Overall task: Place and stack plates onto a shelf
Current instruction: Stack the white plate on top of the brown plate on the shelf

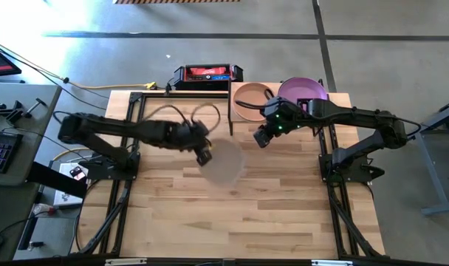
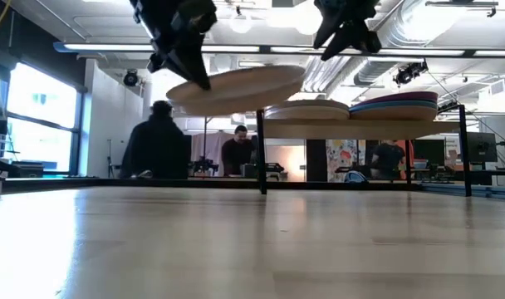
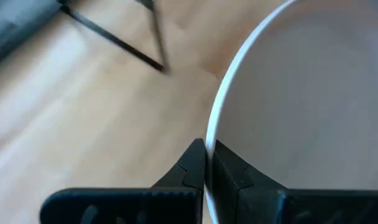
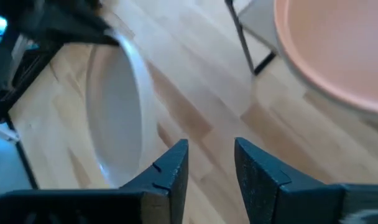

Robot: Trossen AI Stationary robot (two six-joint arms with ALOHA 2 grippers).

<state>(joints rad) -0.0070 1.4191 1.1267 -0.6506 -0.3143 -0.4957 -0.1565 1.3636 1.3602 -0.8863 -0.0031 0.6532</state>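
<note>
The left gripper (image 1: 204, 157) is closed on the rim of an off-white plate (image 1: 223, 164) and holds it in the air above the middle of the table (image 1: 247, 222). In the left wrist view both fingers (image 3: 192, 168) pinch the thin white edge between them. From the low view this plate (image 2: 236, 87) hangs tilted, a little higher than the shelf (image 2: 360, 124) and just beside its near end, not yet over it.

On the shelf (image 1: 232, 118) there are already plates: a peach plate (image 1: 252, 100) and beside it a purple plate (image 1: 304, 91), which lies on top of a stack (the low view shows several coloured rims under it, but I cannot count them well).

The right gripper (image 1: 263, 137) hovers near the front edge of the shelf, close to the peach plate; its jaws stand apart and hold nothing.

What could go wrong, in my judgement:
- The grip is only on the edge — the plate is wide and could turn or slip out between the fingers if the arm moves fast.
- The tilted plate could hit the edge of the shelf or the peach plate when it goes in, and push that plate out of place.
- The two grippers are near to each other — the carried plate could touch the right gripper on the way.
</note>
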